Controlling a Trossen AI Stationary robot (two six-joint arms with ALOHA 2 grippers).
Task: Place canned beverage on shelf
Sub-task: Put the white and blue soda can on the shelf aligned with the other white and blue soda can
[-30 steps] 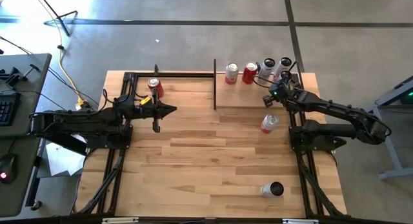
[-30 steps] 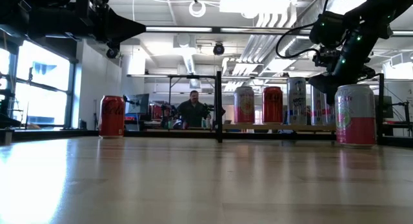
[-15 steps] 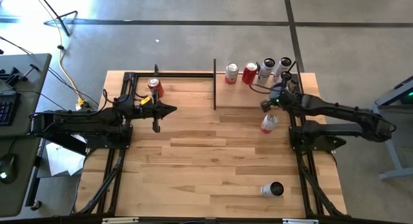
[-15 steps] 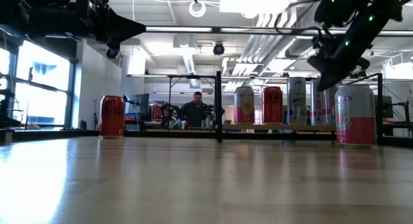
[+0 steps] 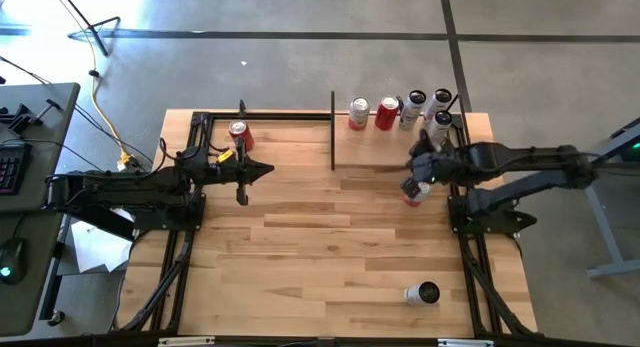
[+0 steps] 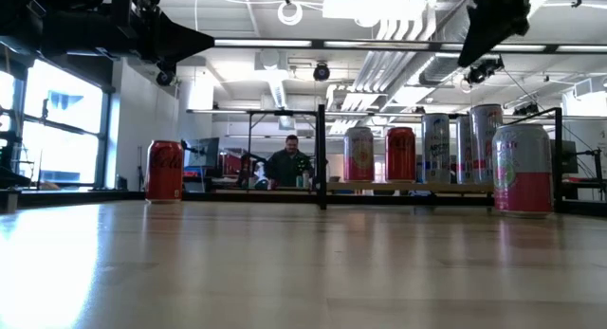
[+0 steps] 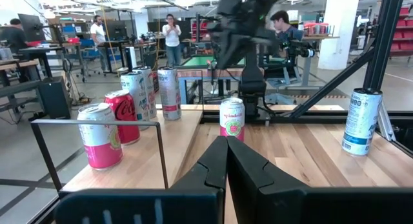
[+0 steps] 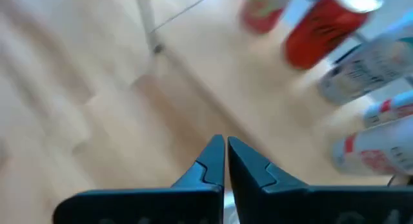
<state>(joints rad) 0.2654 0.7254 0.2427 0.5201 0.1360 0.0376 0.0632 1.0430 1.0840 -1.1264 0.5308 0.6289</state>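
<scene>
Table [image 5: 330, 247]: we see a light-wood top with black frame rails along both sides.
Shelf [image 5: 375, 147]: toward two o'clock on the table, with a thin black upright plate [image 5: 333, 130] at its nine o'clock end.
Left arm: we find it at nine o'clock; the left gripper [image 5: 268, 170] has its fingers pressed together on nothing.
Right arm: reaching in from three o'clock; the right gripper [image 5: 410, 167] hangs over the pink can, fingers together, empty.
Cans on shelf [image 5: 398, 111]: five, four of them standing along its twelve o'clock edge.
Pink can [image 5: 415, 192]: upright on the table, just off the shelf toward six o'clock.
Red can [image 5: 241, 136]: upright at eleven o'clock.
Dark-topped can [image 5: 422, 293]: at five o'clock.
</scene>
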